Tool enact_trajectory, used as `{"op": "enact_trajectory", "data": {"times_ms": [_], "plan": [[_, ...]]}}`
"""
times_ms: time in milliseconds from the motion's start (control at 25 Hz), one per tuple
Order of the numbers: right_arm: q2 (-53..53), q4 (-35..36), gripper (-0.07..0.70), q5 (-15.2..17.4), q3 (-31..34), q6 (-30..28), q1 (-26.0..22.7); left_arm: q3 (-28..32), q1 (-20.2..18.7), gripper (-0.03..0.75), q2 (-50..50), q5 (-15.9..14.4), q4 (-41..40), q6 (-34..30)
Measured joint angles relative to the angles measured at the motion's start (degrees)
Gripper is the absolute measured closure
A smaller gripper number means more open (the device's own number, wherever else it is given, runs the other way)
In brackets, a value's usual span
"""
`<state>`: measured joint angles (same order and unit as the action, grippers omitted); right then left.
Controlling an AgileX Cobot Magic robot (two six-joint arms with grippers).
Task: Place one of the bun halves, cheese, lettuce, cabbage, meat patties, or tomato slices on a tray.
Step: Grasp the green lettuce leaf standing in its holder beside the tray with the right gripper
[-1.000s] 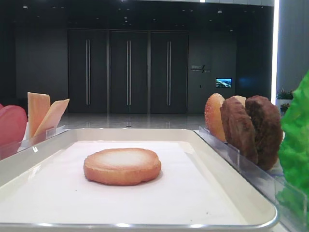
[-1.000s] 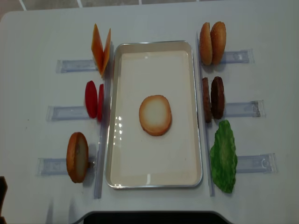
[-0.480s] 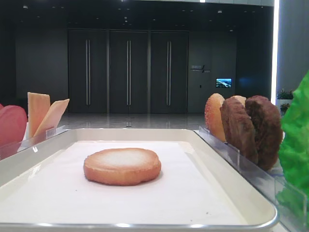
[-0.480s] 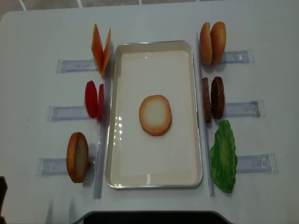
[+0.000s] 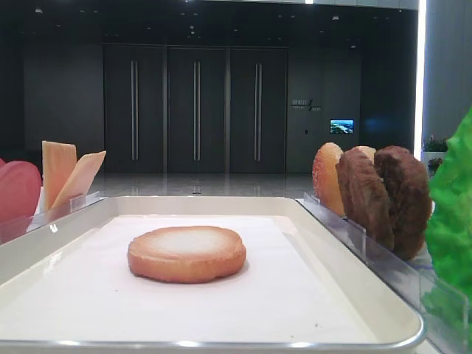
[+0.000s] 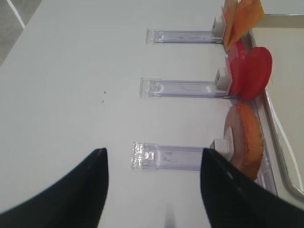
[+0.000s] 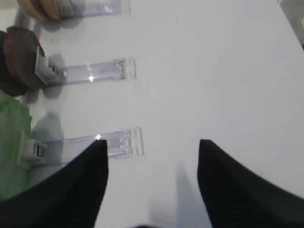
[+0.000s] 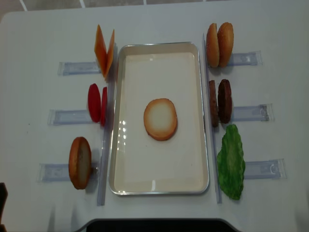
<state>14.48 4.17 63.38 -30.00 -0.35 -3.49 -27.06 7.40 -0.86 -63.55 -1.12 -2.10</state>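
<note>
Golden bun half (image 8: 160, 119) already lies flat mid-tray (image 8: 193, 181), so I judge the next layer comes from the side racks. My right pincer (image 7: 152, 156) hangs spread and empty just outboard of the lettuce (image 7: 12, 142), holder pointing at it. My left pincer (image 6: 153, 164), also spread and empty, faces the standing bun half (image 6: 244, 140); tomato slices (image 6: 249, 71) stand further ahead.
</note>
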Motion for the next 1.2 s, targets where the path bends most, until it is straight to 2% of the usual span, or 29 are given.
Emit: {"op": "enact_trajectory", "data": {"times_ms": [120,240,360,560,680,880,1000,1200], "plan": [[15.0,0.0,0.230,-2.8,-3.3,0.3,0.0,0.0,0.0,0.251,0.0,0.0,0.0,0.0],[30.3,0.0,0.230,-3.1,-8.6,0.3,0.0,0.0,0.0,0.251,0.0,0.0,0.0,0.0],[41.9,0.2,0.230,-0.7,-14.8,0.0,0.0,0.0,0.0,0.251,0.0,0.0,0.0,0.0],[50.4,3.4,0.244,5.0,-21.0,1.5,1.6,0.0,0.0,0.252,0.0,0.0,0.0,0.0],[53.1,3.4,0.257,6.0,-21.5,6.4,8.2,0.0,0.0,0.252,0.0,0.0,0.0,-0.1],[57.4,1.1,0.261,6.4,-23.2,19.9,26.3,0.0,0.0,0.252,0.0,0.0,0.0,-0.1],[60.2,-1.2,0.261,6.5,-26.8,27.1,34.9,0.0,0.0,0.252,0.0,0.0,0.0,-0.1],[63.6,-1.8,0.261,6.3,-31.9,33.1,42.0,0.0,0.0,0.252,0.0,0.0,0.0,-0.3]]}}
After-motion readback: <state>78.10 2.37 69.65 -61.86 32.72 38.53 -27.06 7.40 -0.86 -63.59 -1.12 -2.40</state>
